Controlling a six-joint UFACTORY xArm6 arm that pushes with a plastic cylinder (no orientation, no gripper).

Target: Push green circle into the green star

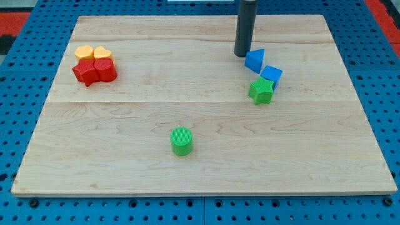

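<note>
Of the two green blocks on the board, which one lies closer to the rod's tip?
The green star, beside the blue blocks at the view's right, sits just below my tip. The green circle stands alone, far off toward the view's bottom.

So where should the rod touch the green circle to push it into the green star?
Put my tip on the green circle's lower-left side wall and push toward the view's upper right. The green star lies that way, and the circle stands upright with room around it.
</note>
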